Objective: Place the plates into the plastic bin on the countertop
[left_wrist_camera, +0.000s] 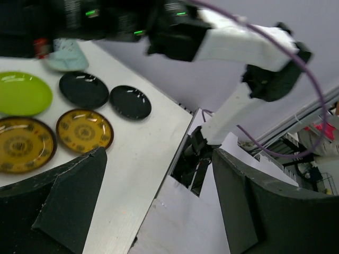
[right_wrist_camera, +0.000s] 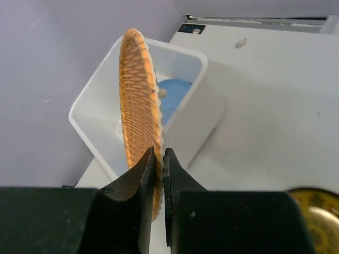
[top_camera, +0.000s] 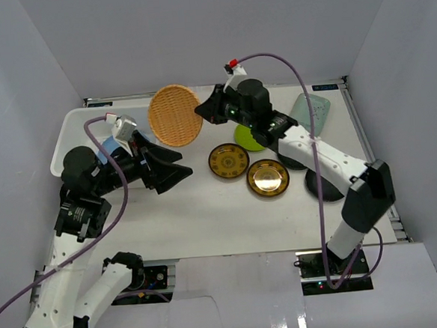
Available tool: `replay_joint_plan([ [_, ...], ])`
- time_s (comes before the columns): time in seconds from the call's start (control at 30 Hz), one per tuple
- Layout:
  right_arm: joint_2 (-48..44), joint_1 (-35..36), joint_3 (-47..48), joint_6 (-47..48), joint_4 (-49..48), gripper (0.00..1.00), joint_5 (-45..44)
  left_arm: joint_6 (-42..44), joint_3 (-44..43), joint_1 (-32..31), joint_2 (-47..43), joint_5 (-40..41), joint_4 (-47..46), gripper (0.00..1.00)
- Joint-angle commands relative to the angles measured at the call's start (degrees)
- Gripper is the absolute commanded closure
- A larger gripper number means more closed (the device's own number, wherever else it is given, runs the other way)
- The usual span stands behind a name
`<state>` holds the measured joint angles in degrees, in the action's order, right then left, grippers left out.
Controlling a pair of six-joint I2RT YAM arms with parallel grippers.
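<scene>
Nearest the arm bases, L claw point(left_wrist_camera: 159, 156) hangs w/ jaws spread wide and nothing btw them, high above the bench point(right_wrist_camera: 265, 106), beside the bin's near-right end. Next to it lie two brown-and-gold plates point(top_camera: 228, 162), flat, close together.

A bit further back sits the lime green plate point(left_wrist_camera: 24, 92), and to the right of the brown ones two black plates point(left_wrist_camera: 83, 90), partly under the R arm in the top view.

Then the step in hand: R claw point(right_wrist_camera: 159, 153) is clenched on the rim of the tan woven plate point(right_wrist_camera: 139, 95), pinching it at the right edge so it is held roughly flat, up in the air. Beyond it sits the white plastic bin point(right_wrist_camera: 198, 116) w/ a light blue plate point(right_wrist_camera: 172, 95) flat on its bottom. Plate looks just short of the bin's mouth, near its corner, though the angle makes that hard to call.

Furthest right, the pale mint dish point(top_camera: 312, 112) lies by the back wall.

To do it well, imo:
- Carry the plate fully past the rolled rim before going down; a flat-held plate clips a rim easily.
- Keep it roughly flat, then lower deep into the bin and release low, so it lands on or beside the blue one w/o bouncing.
- Grip is only a thin rim pinch, so move slowly and avoid sudden wrist rolls.
- Keep L claw out of the path; it sits close to the bin's end.
</scene>
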<state>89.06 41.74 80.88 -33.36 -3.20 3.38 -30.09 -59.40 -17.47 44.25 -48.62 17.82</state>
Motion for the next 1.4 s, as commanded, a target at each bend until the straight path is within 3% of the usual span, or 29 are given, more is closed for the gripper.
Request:
replay_joint_plan([
  [0.0, 9.3, 0.5, 11.9, 2.2, -8.1, 0.92, 6.1, 2.6, -5.8, -2.8, -1.4, 0.1, -0.3, 0.07],
  [0.2, 28.4, 3.0, 36.9, 2.9, -2.6, 0.92, 8.8, 3.8, -8.6, -4.8, -3.3, 16.6, 5.6, 0.02],
  [0.3, 36.8, 4.6, 46.3, 3.3, 0.4, 0.92, 6.8, 3.7, -7.7, -4.7, -2.8, 19.5, 6.5, 0.02],
  [0.63, 49.0, 9.9, 52.5, 8.0, -3.4, 0.91, -0.3, 2.8, -6.1, -4.7, -0.9, 23.1, 6.8, 0.02],
  [0.73, 49.4, 11.9, 51.9, 11.3, -3.9, 0.74, -2.8, 1.3, -6.1, -4.7, -0.4, 26.6, 6.9, 0.02],
  [0.77, 49.1, 12.2, 51.7, 12.2, -3.9, 0.51, -4.9, 0.4, -6.0, -4.7, -0.6, 31.1, 7.6, 0.02],
  [0.8, 48.8, 12.8, 51.3, 12.4, -3.9, 0.41, -5.8, -0.2, -5.8, -4.7, -0.7, 33.7, 8.2, 0.02],
  [0.87, 46.7, 13.0, 49.4, 12.0, -4.2, 0.26, -6.6, -0.9, -5.9, -4.7, -0.9, 42.2, 9.9, 0.02],
  [1.07, 36.1, 12.8, 42.5, 13.0, -4.8, 0.25, -8.9, -1.8, -7.6, -4.8, 0.1, 51.2, 11.2, 0.02],
  [1.23, 19.3, 12.3, 19.4, 14.6, -5.6, 0.30, -14.4, -7.2, -6.5, -4.7, 3.8, 45.5, 10.7, 0.02],
  [1.37, 4.1, 10.0, -3.5, 14.0, -7.9, 0.50, -20.9, -11.6, -1.8, -4.7, 7.3, 41.5, 6.3, 0.02],
])
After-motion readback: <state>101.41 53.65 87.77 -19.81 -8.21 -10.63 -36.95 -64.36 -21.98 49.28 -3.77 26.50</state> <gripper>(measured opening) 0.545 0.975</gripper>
